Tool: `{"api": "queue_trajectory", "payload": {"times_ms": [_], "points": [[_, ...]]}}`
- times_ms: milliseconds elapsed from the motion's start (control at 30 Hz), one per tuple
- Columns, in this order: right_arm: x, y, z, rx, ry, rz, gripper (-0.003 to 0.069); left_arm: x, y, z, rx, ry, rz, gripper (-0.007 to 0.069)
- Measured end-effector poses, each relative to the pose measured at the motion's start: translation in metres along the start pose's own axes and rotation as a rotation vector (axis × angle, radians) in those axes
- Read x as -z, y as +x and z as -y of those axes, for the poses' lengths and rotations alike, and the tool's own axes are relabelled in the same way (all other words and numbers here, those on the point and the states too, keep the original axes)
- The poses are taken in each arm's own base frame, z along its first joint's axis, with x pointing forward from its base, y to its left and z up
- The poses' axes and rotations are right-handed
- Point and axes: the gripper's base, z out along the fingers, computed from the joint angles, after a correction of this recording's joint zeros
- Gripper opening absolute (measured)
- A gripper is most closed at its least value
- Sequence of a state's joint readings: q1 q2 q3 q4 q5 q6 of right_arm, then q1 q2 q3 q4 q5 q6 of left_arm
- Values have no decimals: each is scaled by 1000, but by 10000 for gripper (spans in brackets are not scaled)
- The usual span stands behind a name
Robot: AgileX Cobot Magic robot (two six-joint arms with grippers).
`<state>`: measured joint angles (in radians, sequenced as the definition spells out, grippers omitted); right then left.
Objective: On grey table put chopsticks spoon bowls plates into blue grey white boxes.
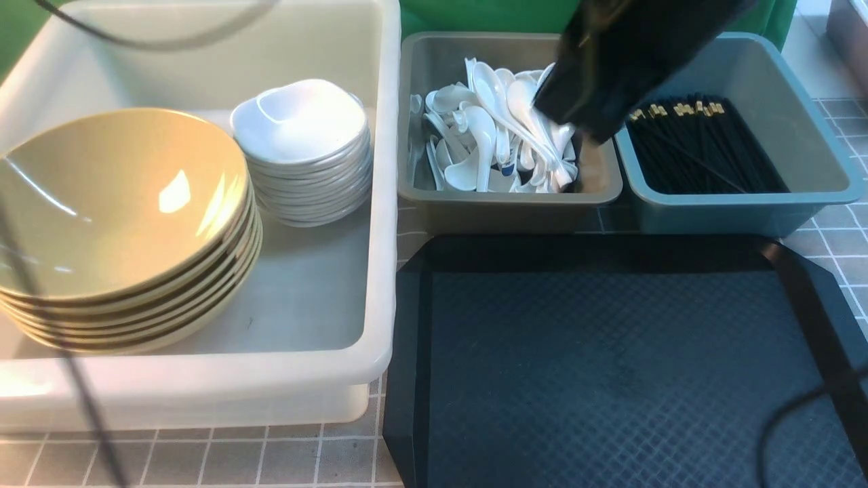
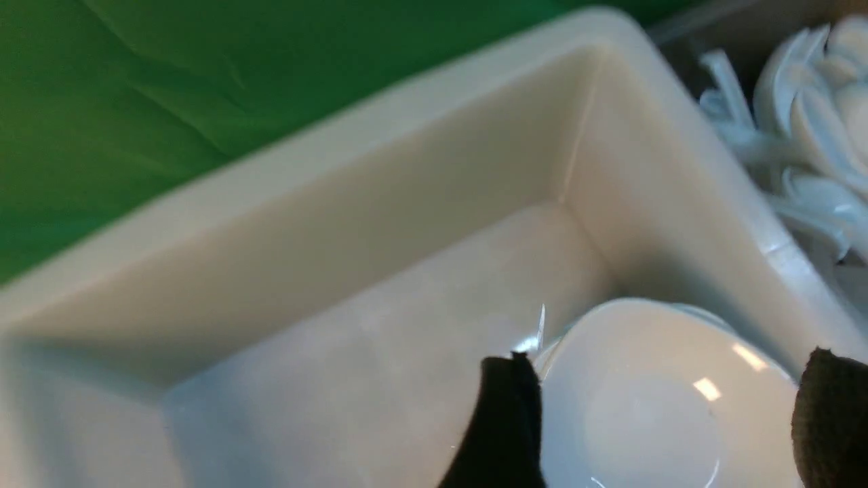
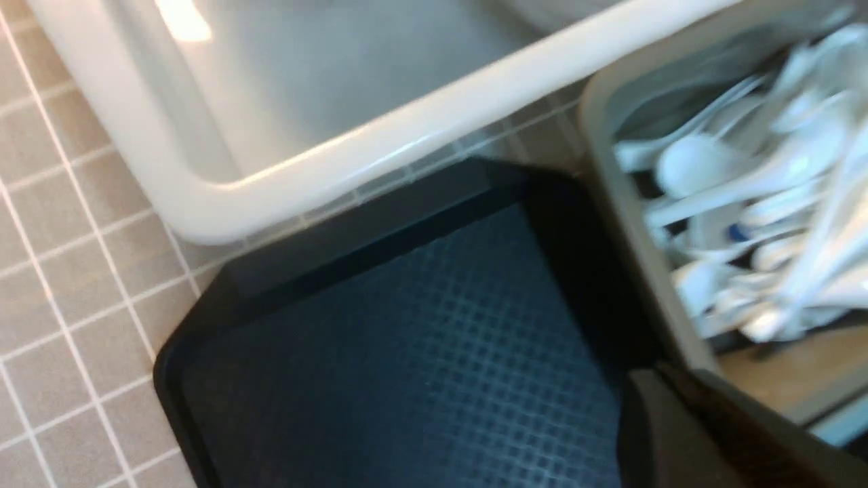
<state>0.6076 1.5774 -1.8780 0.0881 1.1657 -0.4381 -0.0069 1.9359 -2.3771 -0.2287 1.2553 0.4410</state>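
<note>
Small glossy white rounded-square plates (image 1: 302, 146) are sitting in a stack in the right part of the very large white plastic box (image 1: 383, 203), which is filling the left of the front frame; the top plate is lying slightly askew. To their left, wide olive-yellow glossy bowls (image 1: 122, 224) are resting in a bigger stack in the same box. White ceramic soup spoons (image 1: 491, 132) are lying heaped in the grey-brown plastic box (image 1: 508, 217) at upper centre. Thin black chopsticks with gold bands (image 1: 698, 146) are lying bundled in the teal-blue plastic box (image 1: 712, 217) at upper right.

The black textured tray (image 1: 610, 373) at lower right is showing nothing on it. No loose tableware is showing on the light grey tiled table (image 1: 271, 461), so the sorting is looking done or nearly so.

The left gripper (image 2: 668, 379) is open and well away from the plates, out of the front view. The right gripper (image 1: 586, 125) is showing as a dark blur over the grey-brown box at upper centre, pinched closed, with nothing visible in it.
</note>
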Motion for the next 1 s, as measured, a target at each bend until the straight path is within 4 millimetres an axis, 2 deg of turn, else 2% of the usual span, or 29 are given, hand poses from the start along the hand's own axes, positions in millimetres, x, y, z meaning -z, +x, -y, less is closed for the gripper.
{"api": "queue_trajectory", "payload": {"times_ms": [67, 100, 167, 200, 267, 300, 367, 400, 467, 500, 533, 567, 633, 667, 733, 867, 1000], "points": [[20, 4, -4, 1, 17, 33, 26, 37, -5, 8, -16, -47, 43, 382], [34, 11, -9, -7, 25, 52, 28, 74, -3, 17, -45, -102, 58, 299], [44, 23, -15, -27, 26, 56, 28, 108, 5, 30, -63, -141, 63, 198], [53, 33, -21, -42, 33, 73, 30, 135, 18, 40, -73, -162, 61, 110], [55, 42, -25, -48, 39, 87, 31, 145, 34, 47, -74, -162, 27, 55], [57, 53, -30, -54, 49, 109, 31, 157, 55, 57, -71, -157, 0, 20], [58, 73, -38, -59, 68, 147, 32, 172, 91, 71, -56, -161, -5, -1], [61, 73, -38, -58, 74, 162, 33, 179, 92, 73, -56, -166, 10, -3], [65, 91, -46, -61, 102, 219, 34, 191, 128, 86, -42, -188, 63, -10], [65, 99, -49, -69, 117, 256, 34, 191, 146, 92, -33, -196, 87, -11], [68, 107, -52, -78, 137, 304, 34, 203, 167, 102, -24, -216, 153, -10], [71, 115, -56, -81, 158, 353, 34, 202, 186, 108, -16, -226, 187, -10], [75, 127, -61, -83, 191, 430, 36, 214, 220, 121, -2, -259, 288, -10], [78, 135, -64, -85, 214, 488, 37, 214, 245, 128, 16, -275, 333, -10], [82, 149, -70, -94, 232, 566, 37, 212, 276, 136, 46, -309, 359, -10], [80, 166, -78, -134, 228, 644, 38, 203, 313, 141, 81, -356, 349, -10], [77, 171, -81, -165, 212, 648, 44, 200, 327, 143, 46, -402, 401, -10]]}}
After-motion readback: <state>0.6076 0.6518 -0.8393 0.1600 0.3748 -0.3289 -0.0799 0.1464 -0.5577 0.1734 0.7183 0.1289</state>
